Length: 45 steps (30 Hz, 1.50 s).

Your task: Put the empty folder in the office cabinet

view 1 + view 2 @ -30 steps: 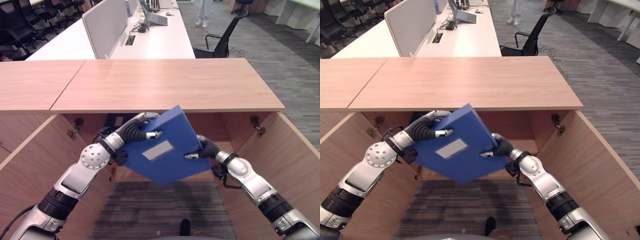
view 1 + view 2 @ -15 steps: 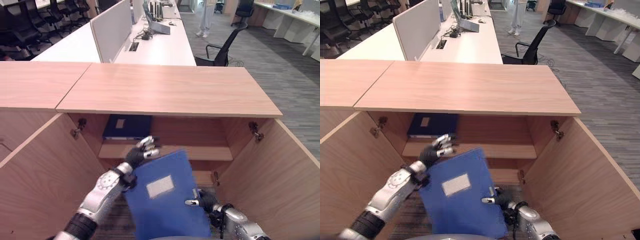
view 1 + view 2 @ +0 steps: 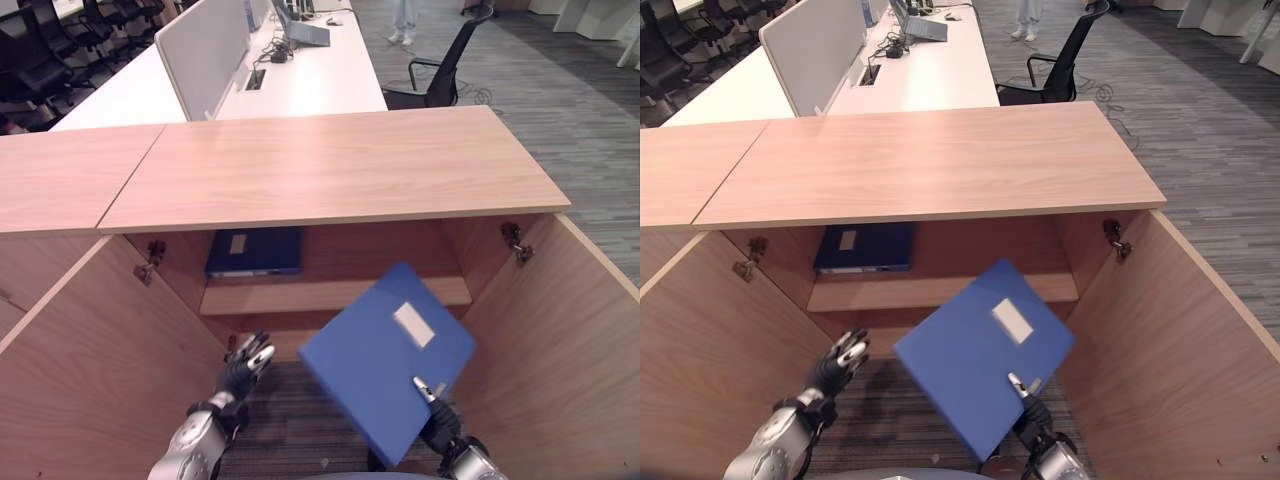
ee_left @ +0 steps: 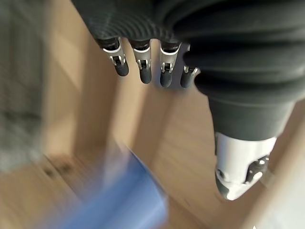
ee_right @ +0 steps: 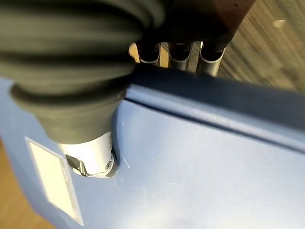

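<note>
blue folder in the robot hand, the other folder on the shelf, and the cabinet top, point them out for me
blue folder [image 3: 375,360], left eye view, middle of its front cover
folder on the shelf [image 3: 255,250], left eye view, middle of its cover
cabinet top [image 3: 320,165], left eye view, middle of the wooden surface

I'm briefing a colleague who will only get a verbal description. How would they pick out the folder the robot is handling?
Find the open wooden cabinet with both doors swung out. In front of its opening, a blue folder is held tilted by the right hand, thumb on its face, fingers behind the edge. Unlike the darker blue folder lying flat on the shelf, this one is off the shelf, its pale label facing up.
</note>
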Tool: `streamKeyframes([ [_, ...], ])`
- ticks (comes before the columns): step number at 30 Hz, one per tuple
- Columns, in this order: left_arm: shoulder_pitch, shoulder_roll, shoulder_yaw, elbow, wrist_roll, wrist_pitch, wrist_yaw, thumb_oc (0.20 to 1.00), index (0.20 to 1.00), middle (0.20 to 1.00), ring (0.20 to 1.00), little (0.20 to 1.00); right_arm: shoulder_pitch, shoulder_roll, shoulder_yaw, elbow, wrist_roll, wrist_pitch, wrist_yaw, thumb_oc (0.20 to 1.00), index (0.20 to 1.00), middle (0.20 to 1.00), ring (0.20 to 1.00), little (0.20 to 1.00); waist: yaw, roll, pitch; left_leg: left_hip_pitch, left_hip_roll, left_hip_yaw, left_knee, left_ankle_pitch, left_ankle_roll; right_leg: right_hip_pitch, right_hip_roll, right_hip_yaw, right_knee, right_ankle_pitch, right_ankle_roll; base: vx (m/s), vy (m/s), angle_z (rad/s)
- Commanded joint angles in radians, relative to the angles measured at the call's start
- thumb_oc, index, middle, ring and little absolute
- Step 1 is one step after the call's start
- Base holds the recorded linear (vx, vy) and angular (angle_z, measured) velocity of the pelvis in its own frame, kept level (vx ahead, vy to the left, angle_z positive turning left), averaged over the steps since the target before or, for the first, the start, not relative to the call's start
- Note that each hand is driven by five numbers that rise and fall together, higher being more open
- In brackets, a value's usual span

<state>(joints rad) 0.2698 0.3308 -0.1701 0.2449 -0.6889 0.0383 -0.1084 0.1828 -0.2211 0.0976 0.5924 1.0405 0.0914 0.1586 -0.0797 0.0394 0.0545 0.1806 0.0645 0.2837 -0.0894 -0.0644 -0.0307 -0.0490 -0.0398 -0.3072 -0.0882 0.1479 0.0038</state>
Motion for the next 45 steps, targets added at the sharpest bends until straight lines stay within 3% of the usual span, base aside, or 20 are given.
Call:
streamKeyframes([
  [1,-0.025,0.024,0.026,-0.014,0.094,-0.006,0.030,1.000,1.000,1.000,1.000,1.000,-0.079,0.043,-0.003,-0.013,0.000,-0.031,-0.008,0.200,0.200,0.200,0.200,0.200,-0.006,-0.066,-0.023,-0.061,-0.029,-0.004,0.002,0.014,-0.004,0.132,-0.026,0.006,0.001,-0.137,0.109,0.00,-0.011,0.03],
  [4,-0.013,0.036,0.055,-0.053,0.191,-0.021,0.025,1.000,1.000,1.000,1.000,1.000,-0.100,0.042,-0.017,0.009,-0.027,-0.030,-0.019,0.200,0.200,0.200,0.200,0.200,-0.002,-0.066,-0.019,-0.066,-0.027,-0.008,0.002,0.016,-0.007,0.130,-0.026,-0.001,0.001,-0.140,0.107,0.01,-0.047,0.11],
  [13,-0.012,0.035,0.033,-0.059,0.170,-0.017,0.001,1.000,1.000,1.000,1.000,1.000,-0.167,0.028,-0.023,-0.038,-0.039,-0.056,-0.034,0.200,0.200,0.200,0.200,0.200,0.010,-0.066,0.003,-0.073,-0.001,-0.024,0.002,0.037,-0.030,0.124,-0.019,-0.029,0.022,-0.162,0.086,0.00,-0.086,0.12],
  [14,-0.007,0.039,0.028,-0.061,0.162,-0.016,-0.002,1.000,1.000,1.000,1.000,1.000,-0.189,0.014,-0.024,-0.070,-0.043,-0.075,-0.042,0.200,0.200,0.200,0.200,0.200,0.019,-0.074,0.005,-0.074,0.011,-0.017,0.029,0.039,-0.038,0.135,-0.014,-0.035,0.014,-0.169,0.080,0.07,-0.154,0.07],
  [15,-0.010,0.041,0.020,-0.063,0.152,-0.015,0.000,1.000,1.000,1.000,1.000,1.000,-0.224,-0.007,-0.029,-0.105,-0.051,-0.095,-0.058,0.200,0.200,0.200,0.200,0.200,0.029,-0.081,0.017,-0.109,0.033,-0.016,0.125,0.001,-0.056,0.154,-0.008,-0.036,0.011,-0.187,0.077,0.06,-0.186,0.09],
  [19,-0.014,0.045,0.003,-0.063,0.158,-0.010,-0.008,1.000,1.000,1.000,1.000,1.000,-0.301,-0.046,-0.052,-0.154,-0.054,-0.133,-0.089,0.200,0.200,0.200,0.200,0.200,0.053,-0.093,0.038,-0.201,0.056,-0.003,0.264,-0.013,-0.061,0.162,-0.019,-0.067,0.002,-0.197,0.068,0.00,-0.040,0.31],
  [22,0.008,0.038,0.002,-0.080,0.151,-0.017,0.009,1.000,1.000,1.000,1.000,1.000,-0.376,-0.065,-0.074,-0.147,-0.045,-0.170,-0.126,0.200,0.200,0.200,0.200,0.200,0.077,-0.079,0.041,-0.278,0.025,-0.062,0.251,-0.006,-0.050,0.158,-0.029,-0.059,0.009,-0.208,0.072,0.05,0.082,0.14],
  [30,0.052,0.067,-0.007,-0.085,0.158,-0.016,-0.009,1.000,1.000,1.000,1.000,1.000,-0.501,-0.086,-0.129,-0.098,0.000,-0.203,-0.160,0.200,0.200,0.200,0.200,0.200,0.109,-0.048,0.029,-0.220,-0.018,-0.054,0.109,0.015,-0.014,0.140,-0.055,-0.037,0.047,-0.241,0.088,0.10,0.152,-0.14],
  [33,0.053,0.095,0.000,-0.092,0.152,-0.026,-0.001,1.000,1.000,1.000,1.000,1.000,-0.573,-0.092,-0.134,-0.084,0.023,-0.221,-0.171,0.200,0.200,0.200,0.200,0.200,0.124,-0.040,0.052,-0.246,-0.034,-0.049,0.094,0.014,0.012,0.077,-0.075,-0.019,0.085,-0.237,0.102,-0.09,0.171,-0.20],
  [34,0.053,0.122,0.015,-0.104,0.139,-0.033,0.005,1.000,1.000,1.000,1.000,1.000,-0.648,-0.102,-0.135,-0.066,0.042,-0.233,-0.176,0.200,0.200,0.200,0.200,0.200,0.139,-0.033,0.068,-0.277,-0.032,-0.014,0.080,0.013,0.027,0.004,-0.090,-0.022,0.136,-0.231,0.119,-0.45,0.194,-0.87],
  [35,0.055,0.180,0.048,-0.125,0.103,-0.041,0.029,1.000,1.000,1.000,1.000,1.000,-0.795,-0.117,-0.118,-0.033,0.066,-0.244,-0.195,0.200,0.200,0.200,0.200,0.200,0.196,-0.035,0.104,-0.360,0.009,0.072,0.085,0.036,0.028,-0.125,-0.157,-0.159,0.234,-0.180,0.139,-0.44,0.121,-1.16],
  [40,0.027,0.197,0.028,-0.117,0.115,-0.054,0.028,1.000,1.000,1.000,1.000,1.000,-0.839,-0.141,-0.152,-0.046,0.103,-0.283,-0.205,0.200,0.200,0.200,0.200,0.200,0.203,-0.058,0.157,-0.440,0.020,0.074,0.186,0.012,0.030,-0.161,-0.169,-0.193,0.246,-0.192,0.121,-0.12,-0.046,-0.73],
  [41,0.009,0.213,0.008,-0.121,0.112,-0.062,0.026,1.000,1.000,1.000,1.000,1.000,-0.887,-0.166,-0.166,-0.044,0.127,-0.307,-0.217,0.200,0.200,0.200,0.200,0.200,0.201,-0.054,0.195,-0.498,0.022,0.066,0.250,-0.007,0.037,-0.215,-0.185,-0.194,0.302,-0.203,0.113,-0.13,-0.035,0.44],
  [45,-0.026,0.231,-0.027,-0.117,0.113,-0.066,0.030,1.000,1.000,1.000,1.000,1.000,-0.953,-0.202,-0.186,-0.032,0.165,-0.340,-0.231,0.200,0.200,0.200,0.200,0.200,0.192,-0.044,0.220,-0.621,0.040,0.046,0.378,-0.047,0.045,-0.320,-0.212,-0.180,0.414,-0.264,0.090,-0.09,-0.043,0.20],
])
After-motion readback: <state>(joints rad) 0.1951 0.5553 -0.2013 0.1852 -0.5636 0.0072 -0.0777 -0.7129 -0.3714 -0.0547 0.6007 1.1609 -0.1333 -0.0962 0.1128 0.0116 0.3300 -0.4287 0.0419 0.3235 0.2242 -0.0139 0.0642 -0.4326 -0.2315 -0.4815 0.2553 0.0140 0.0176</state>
